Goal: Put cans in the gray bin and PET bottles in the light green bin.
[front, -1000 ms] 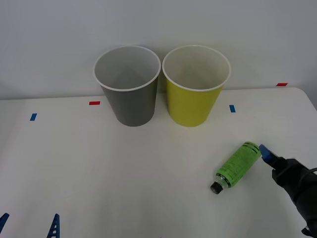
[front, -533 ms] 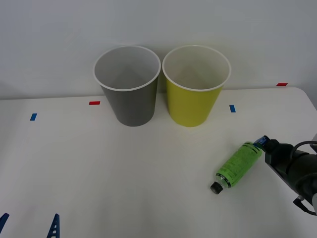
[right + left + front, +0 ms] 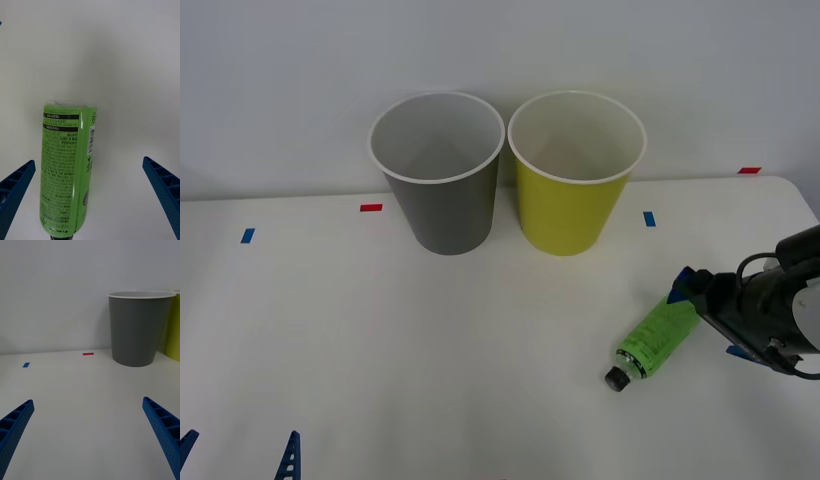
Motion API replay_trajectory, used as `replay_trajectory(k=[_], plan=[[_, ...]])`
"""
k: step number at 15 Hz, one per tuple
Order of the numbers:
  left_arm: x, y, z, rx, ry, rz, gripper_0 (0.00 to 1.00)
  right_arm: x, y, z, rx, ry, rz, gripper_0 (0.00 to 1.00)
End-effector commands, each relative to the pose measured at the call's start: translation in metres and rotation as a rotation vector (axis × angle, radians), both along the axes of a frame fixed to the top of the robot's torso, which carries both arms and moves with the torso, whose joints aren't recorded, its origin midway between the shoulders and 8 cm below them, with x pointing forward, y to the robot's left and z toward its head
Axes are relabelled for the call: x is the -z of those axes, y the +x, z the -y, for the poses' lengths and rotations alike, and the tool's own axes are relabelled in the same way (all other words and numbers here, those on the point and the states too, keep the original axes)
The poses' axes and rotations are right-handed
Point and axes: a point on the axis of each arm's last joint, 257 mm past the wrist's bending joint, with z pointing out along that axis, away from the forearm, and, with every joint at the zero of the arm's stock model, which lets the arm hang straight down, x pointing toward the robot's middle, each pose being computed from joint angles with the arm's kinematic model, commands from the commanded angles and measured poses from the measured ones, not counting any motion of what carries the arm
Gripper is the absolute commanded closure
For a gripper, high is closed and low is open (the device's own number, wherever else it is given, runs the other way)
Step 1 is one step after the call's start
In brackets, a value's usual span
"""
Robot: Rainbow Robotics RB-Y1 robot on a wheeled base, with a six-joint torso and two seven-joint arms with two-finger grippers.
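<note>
One small green-labelled PET bottle [image 3: 656,341] lies on the white table [image 3: 430,350] near the yellow-green plastic bin [image 3: 574,180]. Our right gripper [image 3: 703,312] has swung over its base, fingers spread and straddling it, so we judge the grasp imminent. Our left gripper [image 3: 90,442] waits, spread.

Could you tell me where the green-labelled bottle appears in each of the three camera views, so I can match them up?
Front view: the bottle lies on its side at the table's right, its far end at the right gripper.
Right wrist view: the bottle lies between the open blue fingers, nearer one.
Left wrist view: not in it.
Shared landmark: the gray bin, front and left wrist.
</note>
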Motion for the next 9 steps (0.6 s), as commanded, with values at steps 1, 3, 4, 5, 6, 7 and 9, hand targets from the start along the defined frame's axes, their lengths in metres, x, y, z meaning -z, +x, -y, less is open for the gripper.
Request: replay_trajectory(k=[1,3,4,5,6,7,9], plan=[[0.000,0.000,0.000,0.000,0.000,0.000,0.00,0.005,0.010,-0.002,-0.017,0.016,-0.080,0.00],[0.000,0.000,0.000,0.000,0.000,0.000,0.00,0.007,0.013,-0.005,-0.025,0.039,-0.134,0.00],[0.000,0.000,0.000,0.000,0.000,0.000,0.00,0.011,0.013,-0.008,-0.034,0.041,-0.167,0.00],[0.000,0.000,0.000,0.000,0.000,0.000,0.00,0.013,0.016,-0.013,-0.020,0.058,-0.189,0.00],[0.000,0.000,0.000,0.000,0.000,0.000,0.00,0.016,0.021,-0.019,0.004,0.095,-0.206,0.00],[0.000,0.000,0.000,0.000,0.000,0.000,0.00,0.019,0.027,-0.025,0.007,0.119,-0.212,0.00],[0.000,0.000,0.000,0.000,0.000,0.000,0.00,0.022,0.032,-0.025,0.015,0.109,-0.224,0.00]])
